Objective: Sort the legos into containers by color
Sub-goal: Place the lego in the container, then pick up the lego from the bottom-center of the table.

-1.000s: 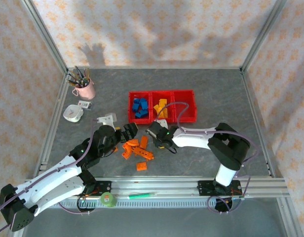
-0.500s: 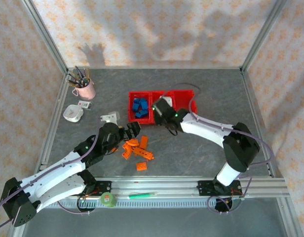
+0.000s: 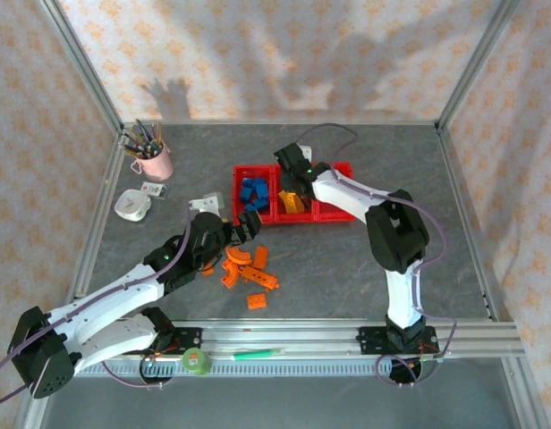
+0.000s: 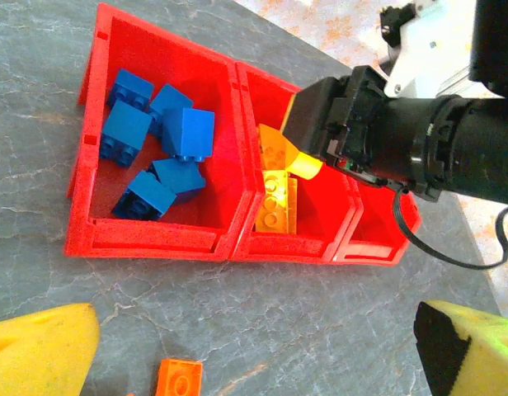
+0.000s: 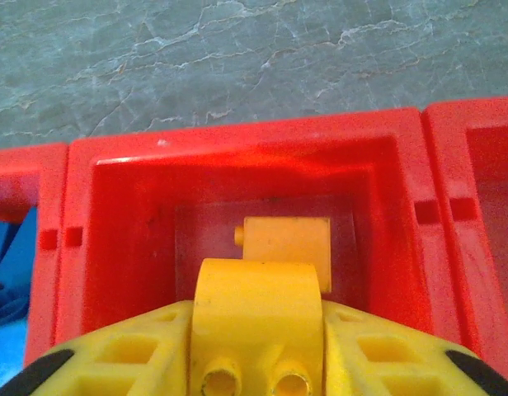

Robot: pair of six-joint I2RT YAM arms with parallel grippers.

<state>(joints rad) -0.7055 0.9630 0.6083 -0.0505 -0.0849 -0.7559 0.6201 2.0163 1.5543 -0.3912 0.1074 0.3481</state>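
Three joined red bins (image 3: 338,211) stand mid-table. The left bin holds several blue bricks (image 4: 159,136), and a yellow brick (image 5: 287,241) lies in the middle bin (image 5: 122,247). My right gripper (image 3: 290,179) hangs over that middle bin, opening around a yellow curved brick (image 5: 254,299), which also shows in the left wrist view (image 4: 289,153). Several orange legos (image 3: 244,268) lie scattered on the table in front of the bins. My left gripper (image 3: 251,222) is open near the bins' front left corner, above the table, with an orange brick (image 4: 178,381) below it.
A pink cup of pens (image 3: 153,162), a white round object (image 3: 132,205) and a small card (image 3: 154,189) sit at the back left. The white piece (image 3: 202,206) left of the bins is part of my left wrist. A green tape roll (image 3: 197,360) rests on the front rail.
My right gripper rose from the table beside the orange pile and travelled back to the middle bin with the yellow brick. My left gripper edged forward toward the bins.
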